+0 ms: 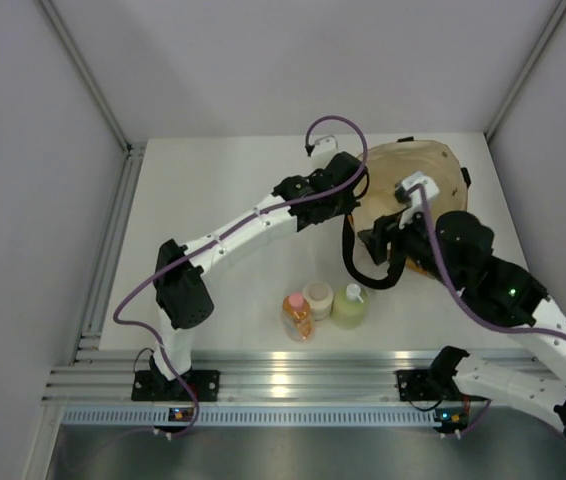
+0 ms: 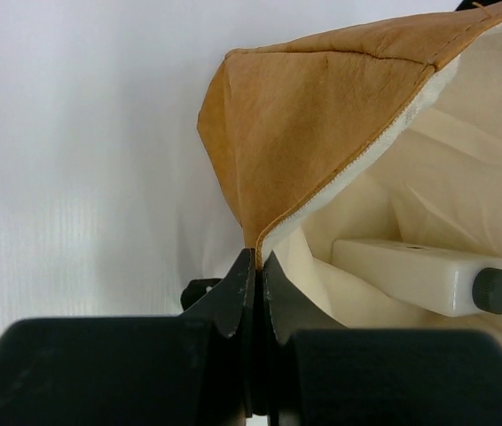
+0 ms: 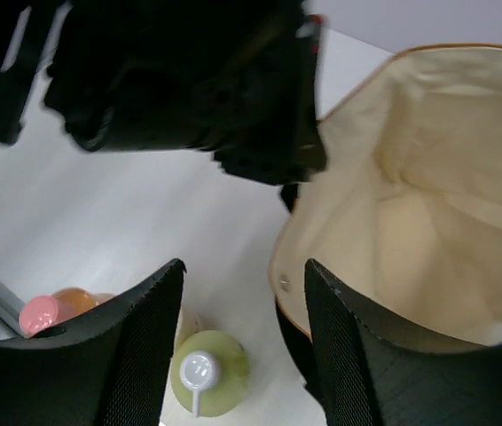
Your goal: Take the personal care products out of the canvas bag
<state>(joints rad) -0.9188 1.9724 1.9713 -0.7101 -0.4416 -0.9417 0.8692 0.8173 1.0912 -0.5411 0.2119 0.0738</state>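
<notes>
The canvas bag point(image 1: 418, 165) lies at the back right with its mouth held open. My left gripper point(image 1: 351, 190) is shut on the bag's rim point(image 2: 260, 232). The white squarish bottle point(image 2: 411, 273) with a dark cap lies on the cream lining inside. My right gripper point(image 1: 378, 243) is open and empty, hovering just in front of the bag's mouth point(image 3: 393, 222). The orange bottle point(image 1: 297, 316), cream jar point(image 1: 318, 298) and pale green bottle point(image 1: 350, 307) stand together on the table at the front. The green bottle point(image 3: 208, 383) and the orange bottle's pink cap point(image 3: 40, 316) show below my right fingers.
The bag's black loop handle point(image 1: 365, 272) hangs out towards the bottles. The left arm's wrist point(image 3: 198, 80) fills the top of the right wrist view, close to the right gripper. Grey walls bound the table at the left, back and right.
</notes>
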